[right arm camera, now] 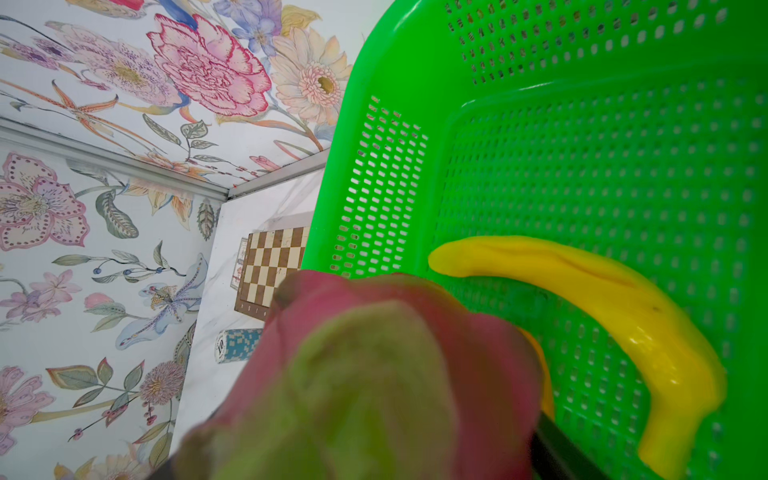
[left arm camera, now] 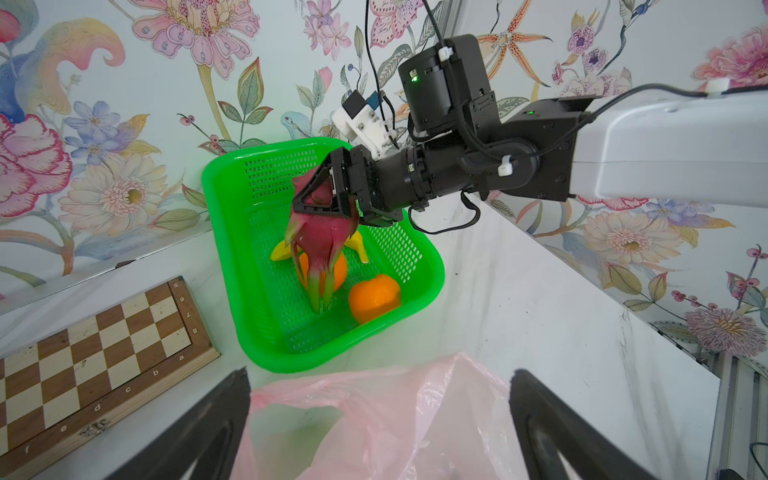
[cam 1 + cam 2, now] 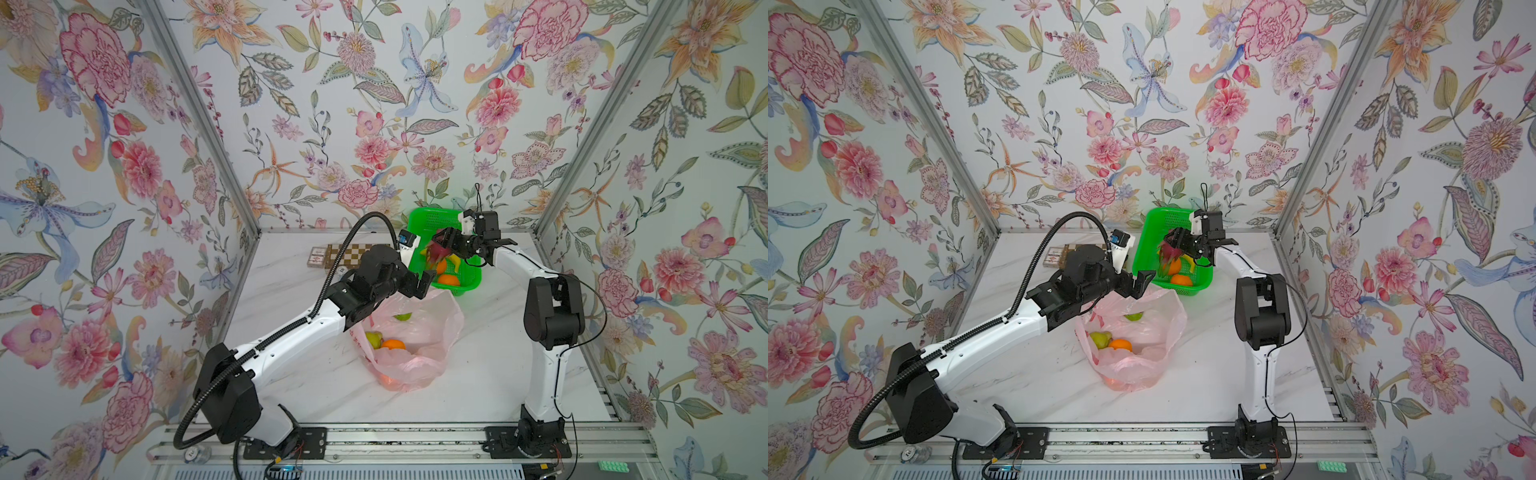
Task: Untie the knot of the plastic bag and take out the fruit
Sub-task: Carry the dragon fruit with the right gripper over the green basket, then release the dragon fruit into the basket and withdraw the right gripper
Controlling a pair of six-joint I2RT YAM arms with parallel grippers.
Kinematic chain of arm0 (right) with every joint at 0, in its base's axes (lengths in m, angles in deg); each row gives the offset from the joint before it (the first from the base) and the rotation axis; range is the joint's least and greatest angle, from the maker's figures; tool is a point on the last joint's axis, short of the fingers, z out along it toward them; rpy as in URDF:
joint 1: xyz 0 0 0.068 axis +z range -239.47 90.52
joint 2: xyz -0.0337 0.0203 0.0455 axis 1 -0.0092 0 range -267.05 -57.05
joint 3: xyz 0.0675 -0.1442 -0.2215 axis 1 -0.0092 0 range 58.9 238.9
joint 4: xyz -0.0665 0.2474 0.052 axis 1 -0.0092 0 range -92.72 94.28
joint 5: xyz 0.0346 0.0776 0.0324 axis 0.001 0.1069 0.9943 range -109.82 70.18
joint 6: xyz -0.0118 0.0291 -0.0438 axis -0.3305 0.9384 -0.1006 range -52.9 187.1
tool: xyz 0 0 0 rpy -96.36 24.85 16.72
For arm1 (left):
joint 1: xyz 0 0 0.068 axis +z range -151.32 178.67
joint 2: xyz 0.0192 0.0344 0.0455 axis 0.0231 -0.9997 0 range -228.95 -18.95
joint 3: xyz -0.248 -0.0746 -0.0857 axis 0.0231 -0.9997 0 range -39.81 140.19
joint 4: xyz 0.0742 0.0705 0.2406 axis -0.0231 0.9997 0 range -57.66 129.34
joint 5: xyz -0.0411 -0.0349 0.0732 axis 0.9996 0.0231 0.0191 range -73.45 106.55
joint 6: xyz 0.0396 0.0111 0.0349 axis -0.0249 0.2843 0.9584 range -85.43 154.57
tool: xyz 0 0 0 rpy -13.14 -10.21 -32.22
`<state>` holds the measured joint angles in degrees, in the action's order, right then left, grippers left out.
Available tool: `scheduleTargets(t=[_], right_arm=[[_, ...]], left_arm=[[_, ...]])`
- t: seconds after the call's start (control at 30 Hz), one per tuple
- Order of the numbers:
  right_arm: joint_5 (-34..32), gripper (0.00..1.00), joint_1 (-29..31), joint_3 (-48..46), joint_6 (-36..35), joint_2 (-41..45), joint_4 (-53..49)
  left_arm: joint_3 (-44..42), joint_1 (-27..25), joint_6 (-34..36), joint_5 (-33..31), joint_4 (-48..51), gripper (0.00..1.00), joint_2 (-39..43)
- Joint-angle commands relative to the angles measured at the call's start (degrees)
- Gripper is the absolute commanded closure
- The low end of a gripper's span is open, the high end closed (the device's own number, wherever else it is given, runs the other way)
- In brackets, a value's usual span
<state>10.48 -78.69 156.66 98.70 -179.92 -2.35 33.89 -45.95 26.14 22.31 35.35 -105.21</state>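
marble table (image 3: 478, 374) between floral walls (image 3: 374, 104); left gripper (image 3: 419, 284) wide, empty; right gripper (image 2: 320, 203) around dragon fruit (image 2: 322, 245)

Bright, even, diffuse light; faint shadows on desk (image 3: 316, 386). Wide-angle bend at edges in both top views. Right wrist view: dragon fruit (image 1: 374, 374) v. blurred, basket (image 1: 582, 166) behind it sharp.

Top views look down on the whole table (image 3: 490, 374); both wrist views share the basket (image 2: 257, 291) (image 1: 582, 166), close up
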Motion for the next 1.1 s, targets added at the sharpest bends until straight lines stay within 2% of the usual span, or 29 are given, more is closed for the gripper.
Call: scheduleTargets(t=[0.0,0.2,0.4,0.47,0.73,1.07], right_arm=[[3.39,0.32,0.06,3.32,1.41,-2.75,2.91],[2.12,0.28,1.25,13.43,1.13,-10.17,-3.82],[-0.15,0.09,1.23,18.22,1.91,-12.83,-7.67],[-0.33,0.06,0.79,18.64,2.19,-12.75,-8.20],[-1.37,0.01,-0.91,17.90,1.51,-9.84,-10.69],[-3.71,0.01,-2.75,13.21,0.97,-2.30,-11.53]], left_arm=[[2.79,0.50,0.94,1.49,0.51,0.01,-1.32],[1.94,0.54,2.06,1.63,1.33,0.01,-0.62],[-1.45,0.50,2.05,0.31,1.19,0.01,2.29],[-2.29,0.50,2.06,0.13,0.80,0.01,2.81],[-4.02,0.49,2.11,-0.12,-1.06,0.01,3.86],[-6.51,0.50,1.83,0.04,-1.97,0.01,4.93]])
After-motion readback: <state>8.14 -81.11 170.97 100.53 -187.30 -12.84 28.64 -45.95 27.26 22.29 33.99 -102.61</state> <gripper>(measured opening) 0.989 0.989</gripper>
